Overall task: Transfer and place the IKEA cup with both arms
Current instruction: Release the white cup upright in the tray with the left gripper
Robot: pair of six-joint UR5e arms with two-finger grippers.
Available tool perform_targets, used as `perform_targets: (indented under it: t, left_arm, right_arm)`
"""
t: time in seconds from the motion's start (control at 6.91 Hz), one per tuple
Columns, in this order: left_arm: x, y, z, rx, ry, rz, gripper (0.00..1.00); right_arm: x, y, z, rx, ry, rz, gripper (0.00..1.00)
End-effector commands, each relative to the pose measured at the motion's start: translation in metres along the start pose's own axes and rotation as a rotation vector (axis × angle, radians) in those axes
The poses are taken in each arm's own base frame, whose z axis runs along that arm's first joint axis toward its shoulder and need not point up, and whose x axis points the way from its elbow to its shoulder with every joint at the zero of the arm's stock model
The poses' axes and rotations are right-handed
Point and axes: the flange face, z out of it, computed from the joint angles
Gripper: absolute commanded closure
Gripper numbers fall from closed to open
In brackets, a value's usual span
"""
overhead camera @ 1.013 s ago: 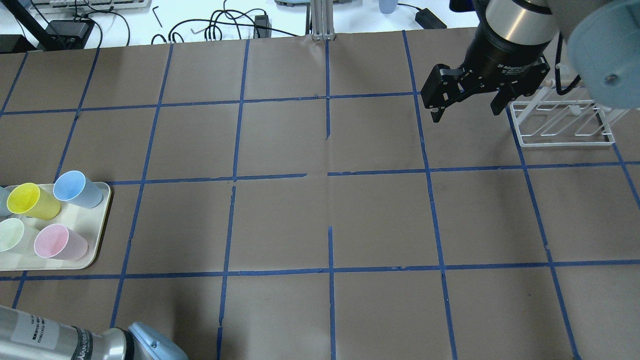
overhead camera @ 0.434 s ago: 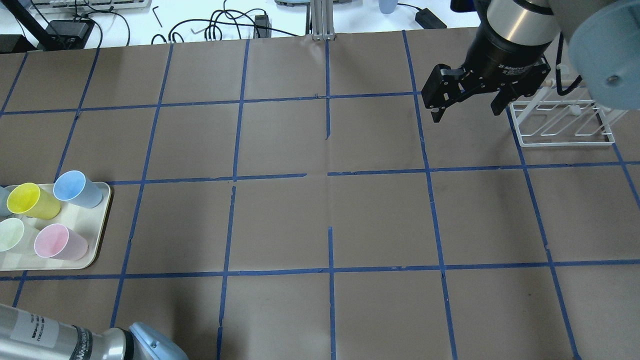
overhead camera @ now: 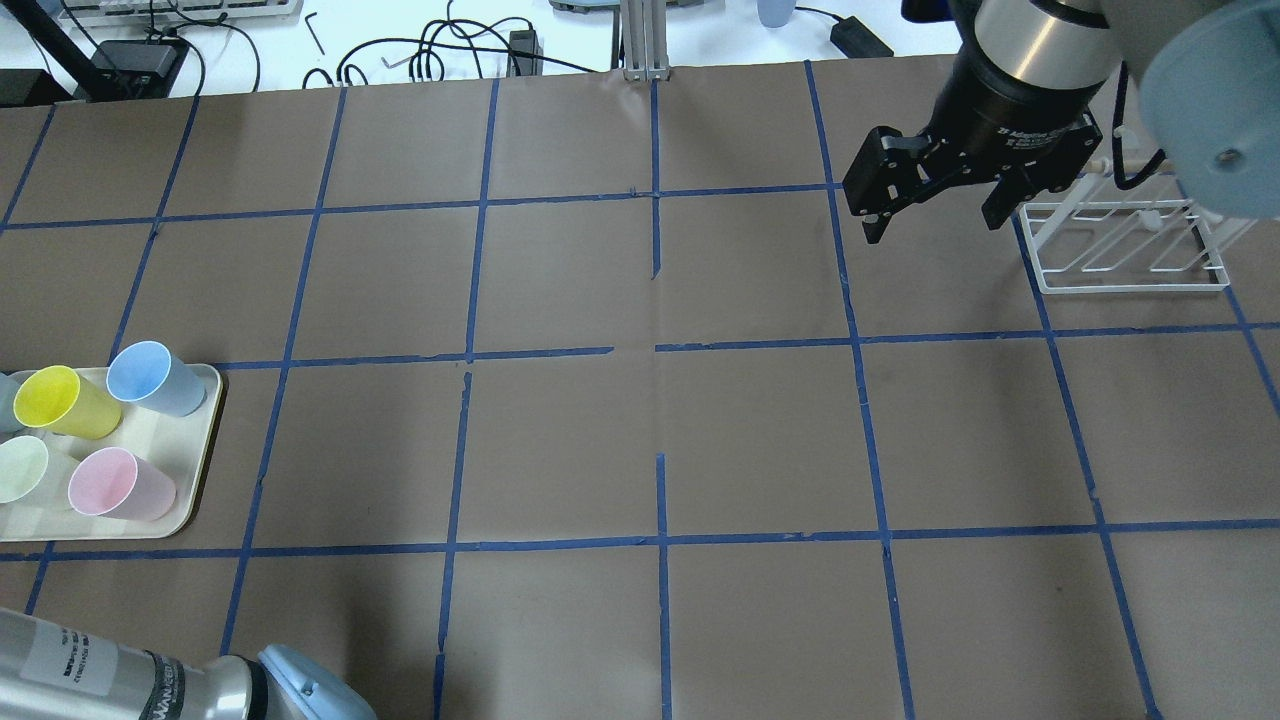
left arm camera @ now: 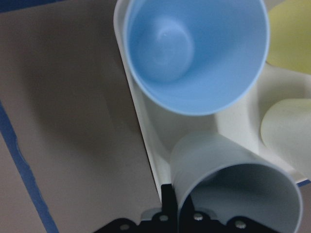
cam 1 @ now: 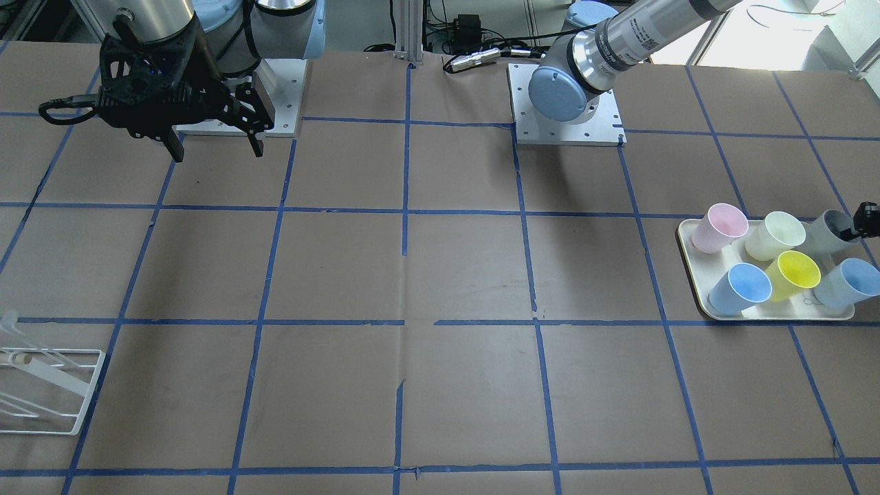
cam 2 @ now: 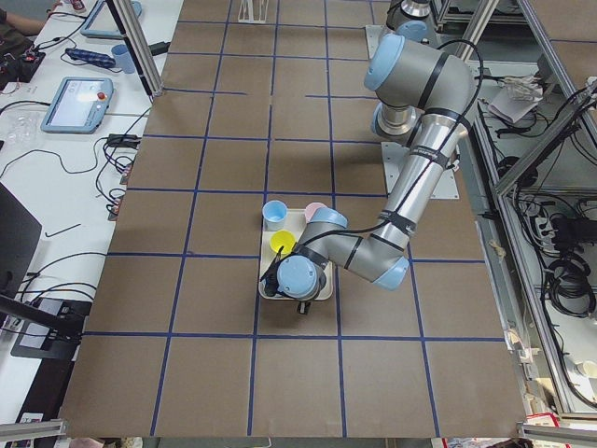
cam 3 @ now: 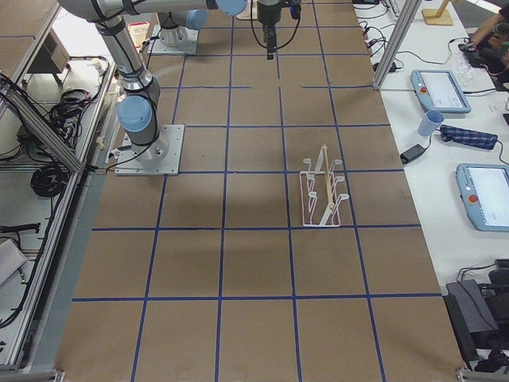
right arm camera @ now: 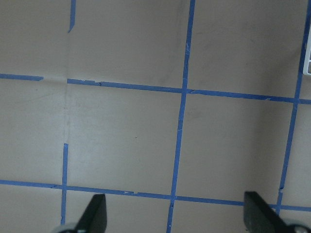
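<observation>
The IKEA cup [cam 1: 827, 232], pale grey and handleless, stands at the corner of the cream tray [cam 1: 687, 261]. In the left wrist view it [left arm camera: 218, 165] fills the lower right. My left gripper [cam 1: 863, 221] is shut on the cup's wall at the rim, with one finger [left arm camera: 167, 199] showing outside the wall and the other inside the cup. My right gripper [overhead camera: 932, 230] is open and empty. It hangs above the table on the other side, beside the white wire rack [overhead camera: 1130, 250].
The tray also holds two light blue cups [cam 1: 739, 289], a yellow cup [cam 1: 794, 271], a cream-green cup [cam 1: 773, 235] and a pink cup [cam 1: 718, 227]. The left arm's wrist [cam 2: 298, 280] hangs over the tray. Brown paper with a blue tape grid [overhead camera: 660, 350] covers the table.
The right gripper has stayed still and open. The cups seen on the tray have hardly moved.
</observation>
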Motion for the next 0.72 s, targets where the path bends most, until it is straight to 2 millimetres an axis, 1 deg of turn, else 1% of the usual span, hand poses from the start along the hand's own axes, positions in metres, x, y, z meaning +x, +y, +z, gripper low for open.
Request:
perform_targets:
  t: [0.0, 0.14, 0.29, 0.43, 0.58]
  left_arm:
    - [0.004, 0.002, 0.011, 0.001, 0.022, -0.002, 0.51]
    - [0.005, 0.003, 0.013, 0.0, 0.026, -0.002, 0.46]
    - [0.001, 0.003, 0.005, -0.001, 0.009, -0.004, 0.45]
    - [0.003, 0.005, -0.013, 0.005, -0.02, -0.003, 0.32]
    - [0.004, 0.002, -0.035, 0.016, -0.053, 0.0, 0.2]
  right_arm:
    - [0.0, 0.0, 0.0, 0.0, 0.0, 0.002, 0.0]
    - [0.0, 0.0, 0.0, 0.0, 0.0, 0.0, 0.0]
    - [0.0, 0.0, 0.0, 0.0, 0.0, 0.0, 0.0]
    - [0.0, 0.0, 0.0, 0.0, 0.0, 0.002, 0.0]
    - [0.0, 0.0, 0.0, 0.0, 0.0, 0.002, 0.0]
